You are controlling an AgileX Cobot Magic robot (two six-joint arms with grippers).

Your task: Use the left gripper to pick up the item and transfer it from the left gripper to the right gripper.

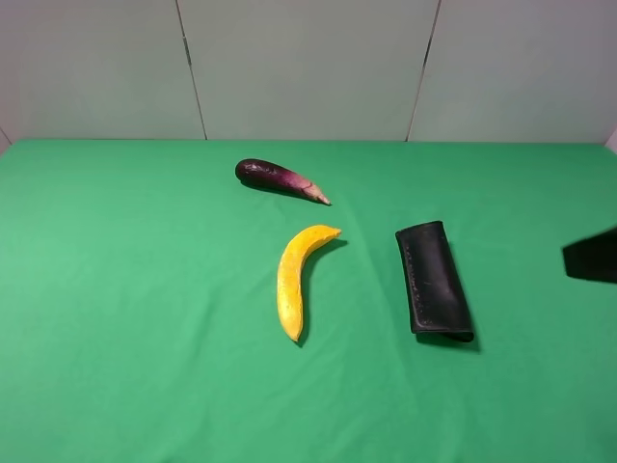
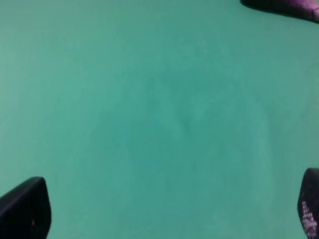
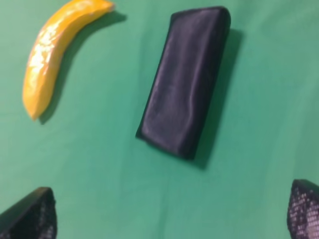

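The item, a matte black elongated case [image 1: 434, 280], lies flat on the green cloth right of centre. The right wrist view also shows the item [image 3: 187, 82], ahead of my right gripper [image 3: 167, 214]. That gripper is open, its fingertips [image 3: 30, 214] far apart with nothing between them. A dark shape [image 1: 593, 256] at the right edge of the exterior view seems to be part of the right arm. My left gripper [image 2: 167, 211] is open too, over bare cloth, with its fingertips [image 2: 22, 209] spread wide. It does not show in the exterior view.
A yellow banana [image 1: 297, 280] lies left of the case, also seen as the banana [image 3: 55, 55] in the right wrist view. A purple eggplant [image 1: 280, 179] lies further back, and the eggplant [image 2: 289, 7] just shows at the edge of the left wrist view. A pale wall stands behind the table.
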